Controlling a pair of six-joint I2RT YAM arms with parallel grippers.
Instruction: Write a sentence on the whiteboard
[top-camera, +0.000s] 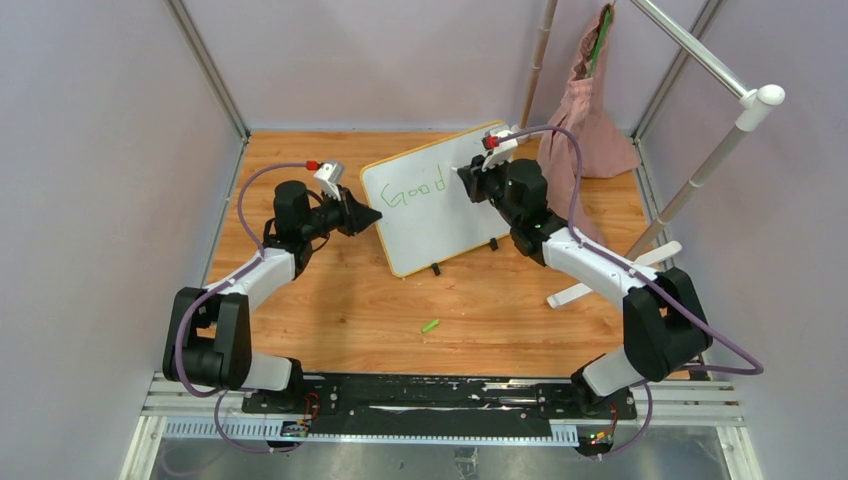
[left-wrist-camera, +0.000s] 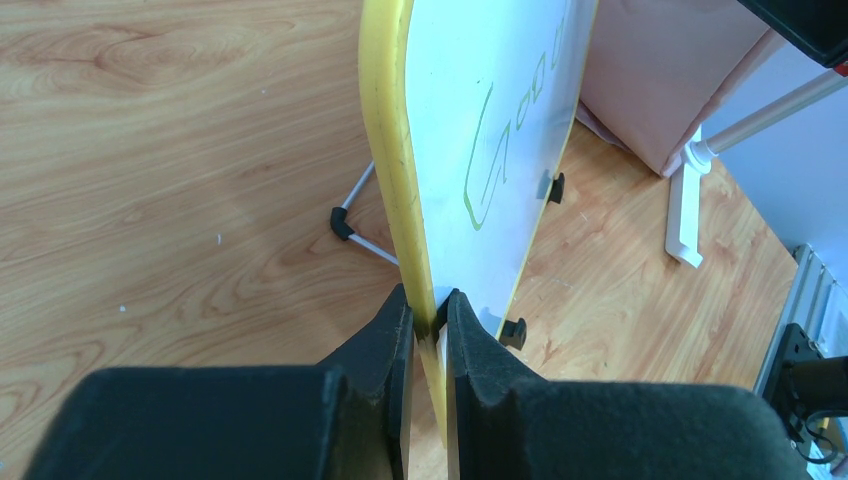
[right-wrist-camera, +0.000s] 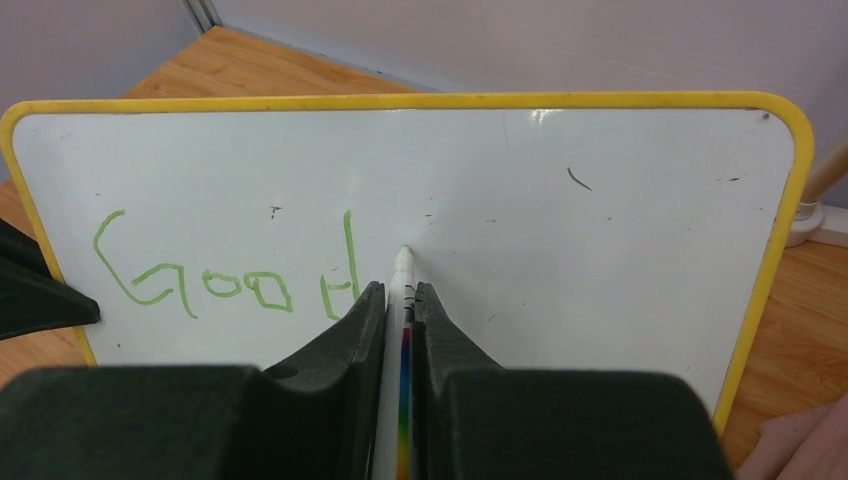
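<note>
The whiteboard (top-camera: 445, 195), white with a yellow frame and two black feet, stands tilted on the wooden table; "Good" is written on it in green. My left gripper (top-camera: 372, 216) is shut on the board's left edge, with the yellow frame (left-wrist-camera: 392, 150) between its jaws. My right gripper (top-camera: 468, 178) is shut on a white marker (right-wrist-camera: 403, 285) with a rainbow stripe. The marker's tip touches the board (right-wrist-camera: 600, 250) just right of the "d". A green marker cap (top-camera: 430, 326) lies on the table in front of the board.
A pink cloth bag (top-camera: 592, 110) hangs at the back right by a white pole stand (top-camera: 700, 170) with a white base (top-camera: 610, 275). Grey walls enclose the table on the left, back and right.
</note>
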